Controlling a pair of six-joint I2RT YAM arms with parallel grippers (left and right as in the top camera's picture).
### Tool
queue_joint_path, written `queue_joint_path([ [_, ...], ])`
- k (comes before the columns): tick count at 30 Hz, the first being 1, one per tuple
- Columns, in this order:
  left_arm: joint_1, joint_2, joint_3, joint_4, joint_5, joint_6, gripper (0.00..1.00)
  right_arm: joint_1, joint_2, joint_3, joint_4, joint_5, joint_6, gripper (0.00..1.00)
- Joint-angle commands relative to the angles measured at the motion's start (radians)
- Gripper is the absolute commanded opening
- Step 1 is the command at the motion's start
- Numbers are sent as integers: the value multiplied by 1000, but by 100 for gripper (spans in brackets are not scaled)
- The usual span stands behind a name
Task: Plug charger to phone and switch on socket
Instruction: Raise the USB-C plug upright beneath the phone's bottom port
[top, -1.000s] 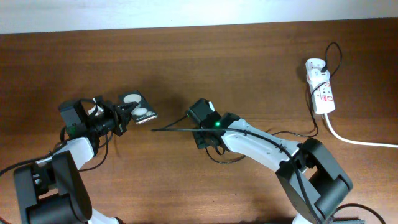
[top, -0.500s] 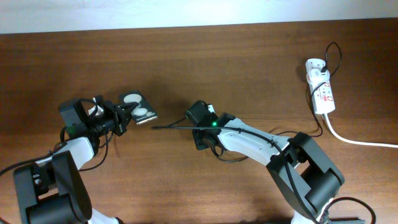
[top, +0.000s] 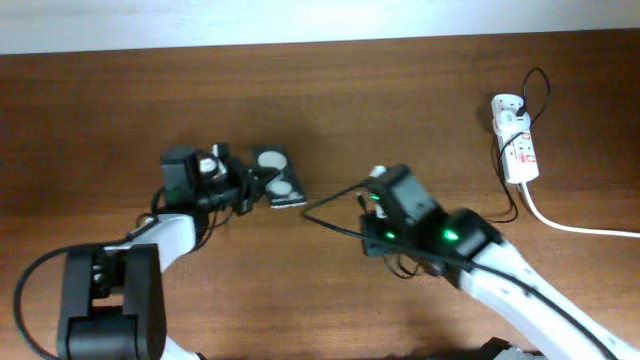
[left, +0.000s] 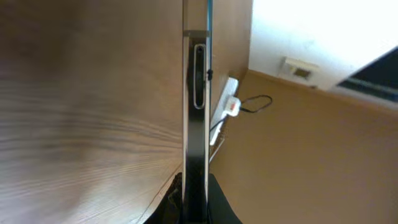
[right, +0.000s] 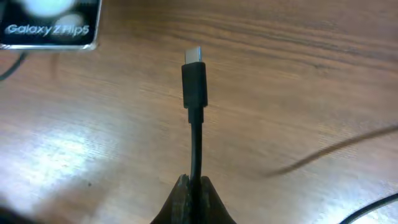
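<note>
So we're in the plug-in step, not the switch step. The right tool (right: 191, 194) is clenched on the charger cable (right: 195, 146) a little way behind the USB-C plug (right: 193, 78), so the plug sticks straight out past its fingertips, clear of the desk (right: 298, 68). The left tool (left: 195, 205) is clamped on the Galaxy Z Flip5 phone (left: 196, 134), pinching it by its two flat faces. Its wrist cam looks right down the thin edge, and the side key (left: 199, 78) sits on that edge out beyond the fingertips, in plain sight. From the right tool's side the phone (right: 50, 25) is ahead and off to the left, well apart from the plug, so nothing is mated yet. The phone is held up off the desk. My guess for the next move: swing the plug left until it's in line with the port slot, match the flat of the plug to the slot, then push straight in while the left tool braces. The power strip (top: 516, 150) is way off on the far side of the right tool, and neither tool is near it, so its switch comes later.
</note>
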Motion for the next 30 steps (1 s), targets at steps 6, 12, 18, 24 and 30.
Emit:
queue_joint_path([
  [6,-237,19,64,220,-145,-212,0,-189,-312,-330,147,-377,-5,4],
  [12,-253,196,261,298,-3,-235,0,-282,-315,-348,197,-519,-20,4],
  [18,-269,217,263,366,28,-225,0,-282,-315,-348,277,-618,-12,4],
  [24,-275,217,263,367,-8,-225,0,-282,-234,-348,430,-623,45,4],
  [30,-274,217,263,367,-41,-225,0,-282,-23,-348,620,-685,99,4],
])
